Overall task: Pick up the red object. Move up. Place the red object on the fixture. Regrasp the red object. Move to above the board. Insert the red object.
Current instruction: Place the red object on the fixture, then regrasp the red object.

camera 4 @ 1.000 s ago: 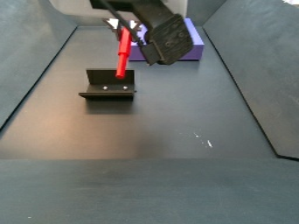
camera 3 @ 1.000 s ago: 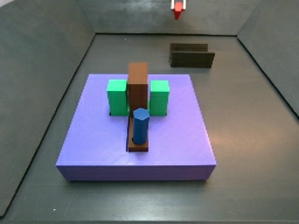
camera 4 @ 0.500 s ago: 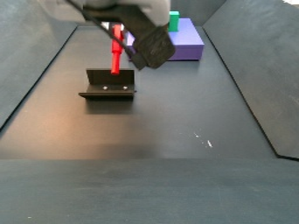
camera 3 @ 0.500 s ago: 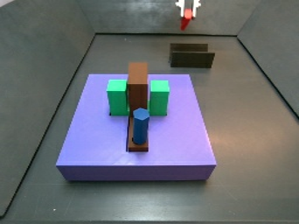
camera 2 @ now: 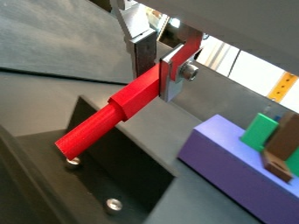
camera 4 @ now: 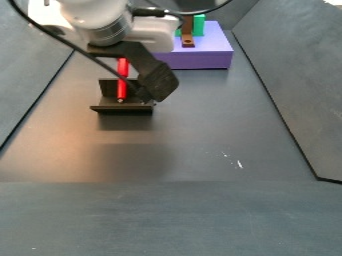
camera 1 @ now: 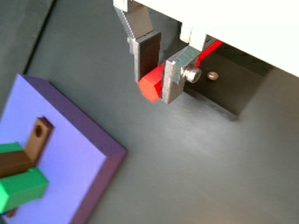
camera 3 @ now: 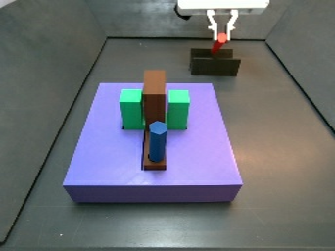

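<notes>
Lower now, jaws (camera 3: 218,26) gripping red object (camera 3: 218,39) over fixture (camera 3: 215,65).

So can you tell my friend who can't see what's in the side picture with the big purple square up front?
The gripper holds the red peg at a slant over the dark fixture at the back. Up front sits the purple board with green blocks, a brown bar and a blue peg.
</notes>
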